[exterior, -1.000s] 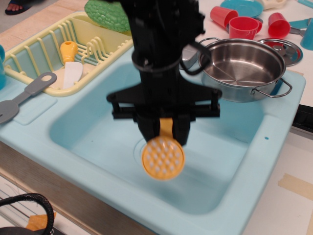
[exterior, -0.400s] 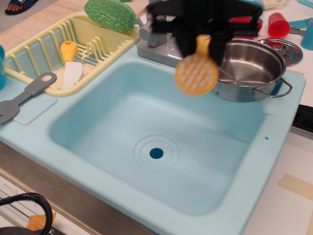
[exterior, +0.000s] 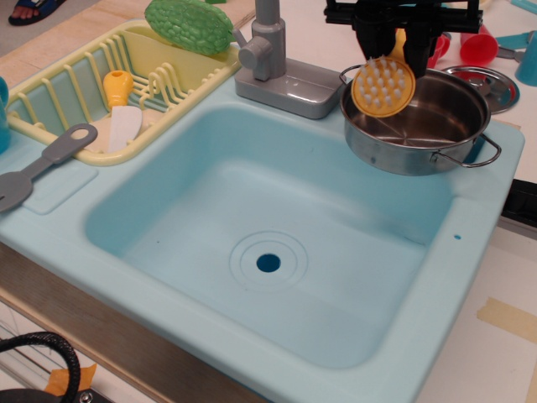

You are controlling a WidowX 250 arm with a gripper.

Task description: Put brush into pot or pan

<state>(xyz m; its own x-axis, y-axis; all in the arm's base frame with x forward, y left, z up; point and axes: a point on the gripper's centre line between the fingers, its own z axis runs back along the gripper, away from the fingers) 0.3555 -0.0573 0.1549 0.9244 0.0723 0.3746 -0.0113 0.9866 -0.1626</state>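
Note:
The black gripper (exterior: pixel 398 46) is shut on the handle of the yellow-orange brush (exterior: pixel 383 86). The brush hangs head down, its round head with white stubby bristles facing the camera. It hangs over the left part of the shiny steel pot (exterior: pixel 436 126), above the pot's rim. The pot stands on the back right corner of the light blue sink unit and has thin wire loop handles. Its inside is bare. The gripper's upper body is cut off by the top edge of the frame.
A light blue sink basin (exterior: pixel 151 218) with a drain hole (exterior: pixel 268 263) fills the middle. A grey faucet (exterior: pixel 273 59) stands left of the pot. A yellow dish rack (exterior: pixel 50 92) holds a yellow-handled white knife (exterior: pixel 122 113). A grey spatula (exterior: pixel 42 164), green vegetable (exterior: pixel 189 25), red cups (exterior: pixel 474 38) and steel lid (exterior: pixel 495 84) lie around.
The gripper has carried the brush up out of the basin and to the back right, from above the drain to over the pot.

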